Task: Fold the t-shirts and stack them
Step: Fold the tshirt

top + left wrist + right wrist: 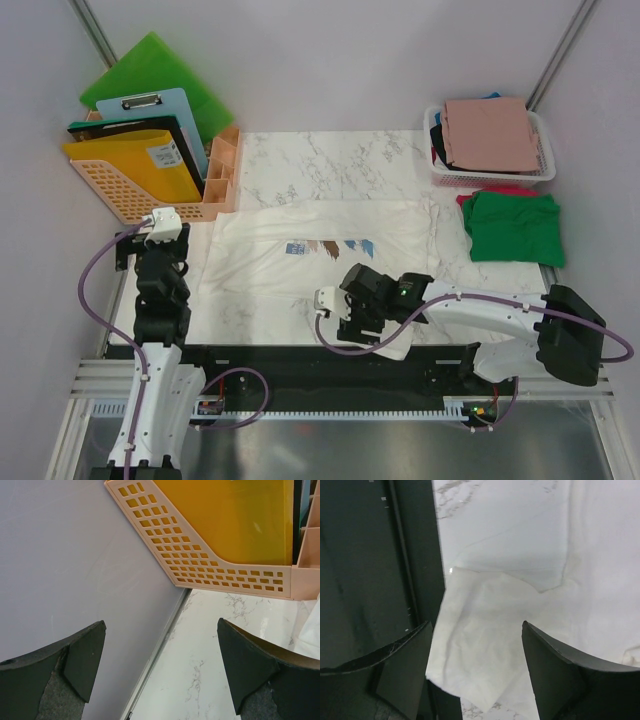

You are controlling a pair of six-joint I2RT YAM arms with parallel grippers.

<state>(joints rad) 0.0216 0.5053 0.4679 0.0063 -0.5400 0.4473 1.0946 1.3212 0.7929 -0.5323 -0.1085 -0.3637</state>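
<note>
Marble table (330, 160) bears a cream-white t-shirt (300, 228) beneath the right hand (476, 630)

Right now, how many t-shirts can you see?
6: a white one spread mid-table, green folded at right over a red one, pink atop the basket with black and blue edges beneath. More may be hidden.

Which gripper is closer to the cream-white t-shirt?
Right. The right gripper hangs open over the near edge of the cream-white t-shirt; the left gripper, open too, sits off its left side beside the orange file rack.
</note>
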